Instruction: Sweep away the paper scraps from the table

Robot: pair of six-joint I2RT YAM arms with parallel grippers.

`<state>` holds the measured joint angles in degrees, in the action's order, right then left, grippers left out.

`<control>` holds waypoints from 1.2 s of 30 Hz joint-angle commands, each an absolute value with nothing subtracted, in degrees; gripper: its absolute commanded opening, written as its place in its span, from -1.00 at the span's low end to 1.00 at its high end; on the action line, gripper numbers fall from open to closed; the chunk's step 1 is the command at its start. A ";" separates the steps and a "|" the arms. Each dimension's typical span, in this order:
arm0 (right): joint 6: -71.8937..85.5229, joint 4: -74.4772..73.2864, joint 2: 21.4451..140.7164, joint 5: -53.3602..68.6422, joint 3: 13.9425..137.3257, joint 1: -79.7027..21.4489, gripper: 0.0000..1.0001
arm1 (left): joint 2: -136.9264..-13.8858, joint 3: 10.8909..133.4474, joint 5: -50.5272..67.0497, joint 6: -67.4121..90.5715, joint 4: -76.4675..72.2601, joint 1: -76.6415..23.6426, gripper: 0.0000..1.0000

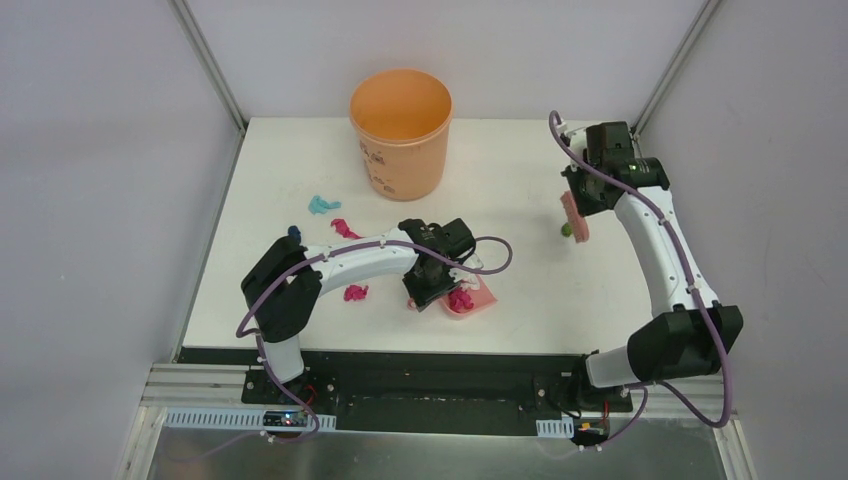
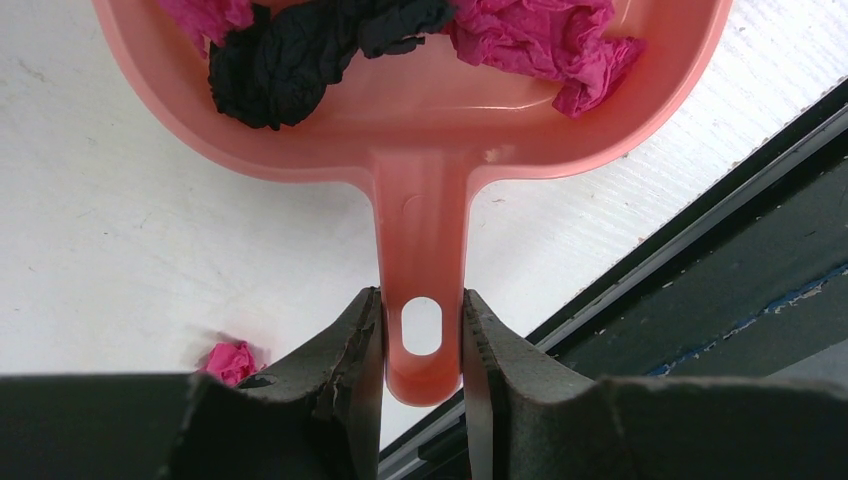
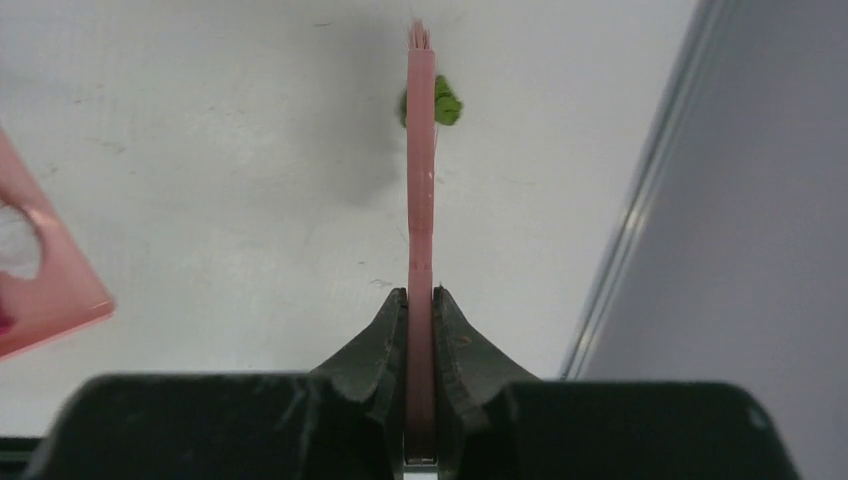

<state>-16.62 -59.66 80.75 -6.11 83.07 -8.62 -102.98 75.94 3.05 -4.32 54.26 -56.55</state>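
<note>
- Strewn on the left of the counter (image 1: pixel 260 200): teal, dark blue and magenta paper scraps (image 1: pixel 318 205), not yet swept.
- Pinched at its handle end by the left claw (image 2: pixel 422 330): dustpan (image 2: pixel 420 130), flat near the front edge for catching, black wad (image 2: pixel 270 70) and magenta wad (image 2: pixel 540 40) already inside.
- Parked at the back: orange bucket (image 1: pixel 400 130), likely for emptying.
- Pressed together on the pink brush (image 3: pixel 420 200): right claw (image 3: pixel 420 310), bristle tip in the air above a green scrap (image 3: pixel 447 103), poised to push it panward.
</note>
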 commanded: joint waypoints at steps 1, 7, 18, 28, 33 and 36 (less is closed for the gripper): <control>-23.36 -54.94 83.19 -15.74 89.32 -5.15 -1.00 | -101.71 78.22 3.25 -5.43 55.11 -56.34 -1.00; -29.54 -49.21 89.25 -17.90 88.12 -3.15 -1.00 | -102.19 78.09 4.30 -5.45 55.02 -56.40 -1.00; -23.84 -58.62 92.11 -3.40 85.35 -9.70 -1.00 | -103.02 77.95 4.92 -5.50 54.82 -56.41 -1.00; -17.80 -75.33 85.80 27.85 88.58 -15.87 -1.00 | -103.93 78.16 4.59 -5.49 54.84 -56.08 -1.00; -15.24 -69.59 83.41 15.84 89.51 -11.59 -1.00 | -103.94 78.08 4.57 -5.45 54.76 -56.13 -1.00; -12.24 -65.38 83.61 11.48 88.25 -6.68 -1.00 | -103.52 77.72 4.40 -5.23 54.48 -56.10 -1.00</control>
